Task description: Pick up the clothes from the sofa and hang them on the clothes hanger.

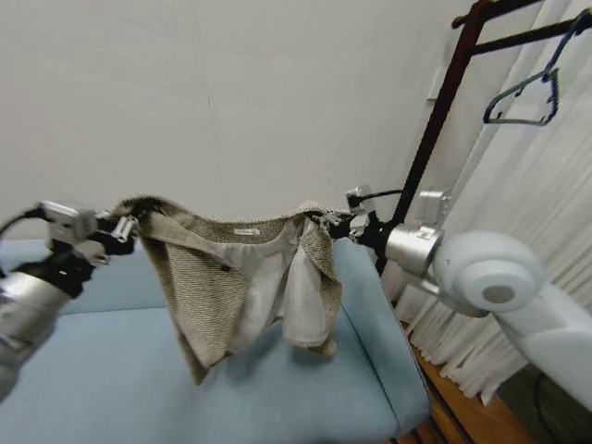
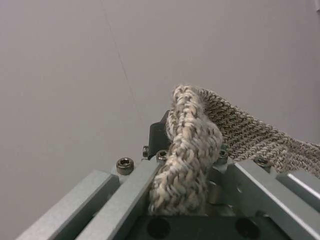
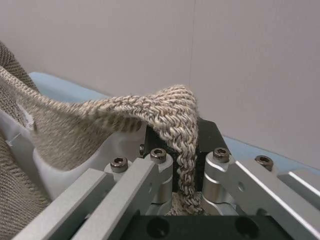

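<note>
A beige knitted jacket (image 1: 236, 277) with a pale lining hangs spread in the air above the light blue sofa (image 1: 111, 388). My left gripper (image 1: 125, 228) is shut on one shoulder of it, and the knit (image 2: 187, 150) bulges between its fingers. At the other shoulder my right gripper (image 1: 326, 222) is shut on the knit edge (image 3: 180, 130). A dark clothes hanger (image 1: 527, 97) hangs from the rail of a dark rack (image 1: 435, 120) at the upper right, well above and to the right of the jacket.
A plain white wall stands behind the sofa. Pale curtains (image 1: 518, 203) hang at the right behind the rack. A strip of wooden floor (image 1: 462, 407) shows beside the sofa's right end.
</note>
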Tool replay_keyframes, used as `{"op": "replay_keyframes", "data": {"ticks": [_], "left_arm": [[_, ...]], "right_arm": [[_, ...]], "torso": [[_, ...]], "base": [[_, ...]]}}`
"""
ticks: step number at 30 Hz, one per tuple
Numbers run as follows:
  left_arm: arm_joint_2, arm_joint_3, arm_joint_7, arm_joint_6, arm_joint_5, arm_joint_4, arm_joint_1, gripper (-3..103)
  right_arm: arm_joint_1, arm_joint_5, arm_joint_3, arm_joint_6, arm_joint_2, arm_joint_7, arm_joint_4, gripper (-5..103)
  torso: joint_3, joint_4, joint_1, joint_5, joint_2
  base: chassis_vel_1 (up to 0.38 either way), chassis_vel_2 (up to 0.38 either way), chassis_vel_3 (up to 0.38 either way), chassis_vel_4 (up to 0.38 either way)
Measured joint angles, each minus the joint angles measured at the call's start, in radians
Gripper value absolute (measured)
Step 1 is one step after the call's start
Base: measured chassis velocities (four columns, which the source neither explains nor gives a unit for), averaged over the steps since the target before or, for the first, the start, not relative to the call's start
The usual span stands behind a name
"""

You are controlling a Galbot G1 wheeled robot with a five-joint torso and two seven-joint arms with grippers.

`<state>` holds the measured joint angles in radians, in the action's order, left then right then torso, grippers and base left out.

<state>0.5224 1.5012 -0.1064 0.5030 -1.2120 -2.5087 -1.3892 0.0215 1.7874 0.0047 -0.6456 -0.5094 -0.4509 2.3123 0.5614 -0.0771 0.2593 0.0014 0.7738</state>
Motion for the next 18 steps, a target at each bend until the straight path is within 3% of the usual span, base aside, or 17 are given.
{"op": "replay_keyframes", "data": {"ticks": [2,4,7,9,11,14,18], "left_arm": [[-0.018,0.021,0.006,0.022,-0.044,0.001,0.010,4],[-0.046,0.033,0.038,0.076,-0.121,0.002,0.030,4],[-0.044,0.075,0.030,0.134,-0.215,0.002,0.013,4],[-0.030,0.104,0.014,0.164,-0.261,0.003,-0.001,4],[0.002,0.128,-0.060,0.217,-0.363,0.004,-0.020,4],[0.029,0.136,-0.090,0.239,-0.427,0.005,-0.030,4],[0.033,0.121,-0.131,0.241,-0.439,0.006,-0.046,4]], "right_arm": [[-0.016,0.045,0.017,-0.008,0.034,0.000,0.010,3],[-0.029,0.128,0.060,-0.022,0.152,0.000,0.051,3],[-0.047,0.201,0.077,-0.026,0.288,0.017,0.107,3],[-0.064,0.236,0.077,-0.033,0.317,0.021,0.119,3],[-0.083,0.310,0.074,-0.044,0.353,0.017,0.141,3],[-0.085,0.341,0.064,-0.055,0.375,0.016,0.160,3],[-0.072,0.385,0.046,-0.074,0.377,0.005,0.174,3]], "torso": [[0.000,0.0003,0.000,-0.0002,0.000],[0.000,-0.0011,0.000,0.0003,0.000],[0.000,-0.0025,0.000,0.0007,0.000],[0.000,-0.0020,0.000,0.0008,0.000],[0.000,-0.0002,0.000,-0.0001,0.000],[0.000,-0.0001,0.000,-0.0010,0.000],[0.000,-0.0007,0.000,0.0009,0.000]], "base": [[0.000,0.000,0.000,0.000],[0.000,0.000,0.000,0.000],[0.000,0.000,0.000,0.000],[0.000,0.000,0.000,0.000],[0.000,0.000,0.000,0.000],[0.000,0.000,0.000,0.000],[0.000,0.000,0.000,0.000]]}}
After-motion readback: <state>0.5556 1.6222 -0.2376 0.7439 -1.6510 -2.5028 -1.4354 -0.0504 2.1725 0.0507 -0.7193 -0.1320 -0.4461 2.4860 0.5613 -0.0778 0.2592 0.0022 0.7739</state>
